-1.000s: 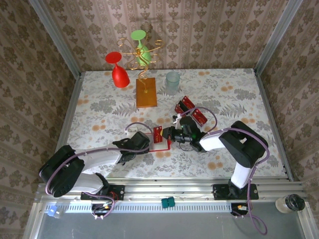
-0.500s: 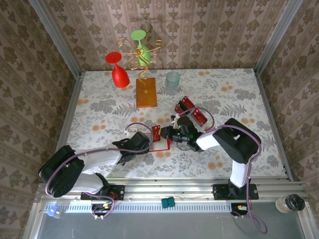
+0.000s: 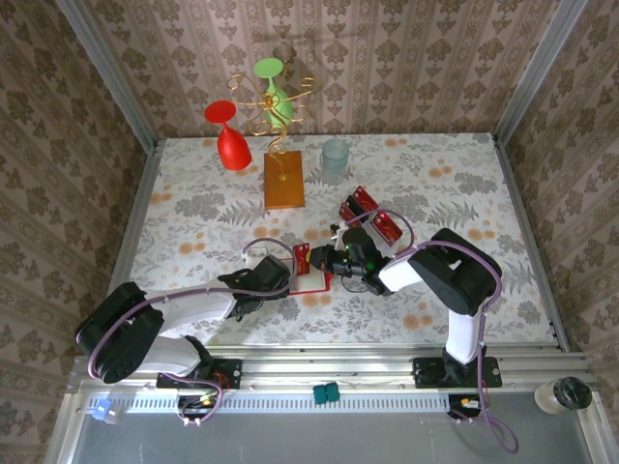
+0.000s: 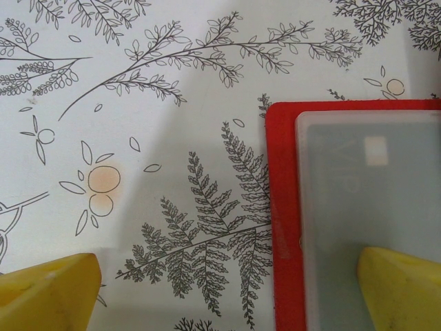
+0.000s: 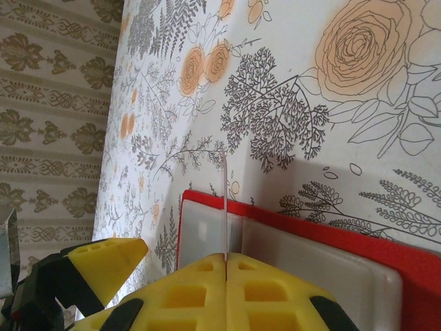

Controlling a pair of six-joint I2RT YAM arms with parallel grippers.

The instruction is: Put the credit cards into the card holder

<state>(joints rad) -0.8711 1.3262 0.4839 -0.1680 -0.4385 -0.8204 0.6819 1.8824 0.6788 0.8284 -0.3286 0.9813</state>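
Edgewise, right hand (image 5: 226, 259) pinches a card (image 5: 225, 207) over the card holder (image 5: 420, 289).

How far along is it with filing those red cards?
Done: card holder lies open, the open left tool straddling its edge. In hand: the shut right tool holds one credit card edge-on above the pocket. Left: slotting it, then more cards on the table.
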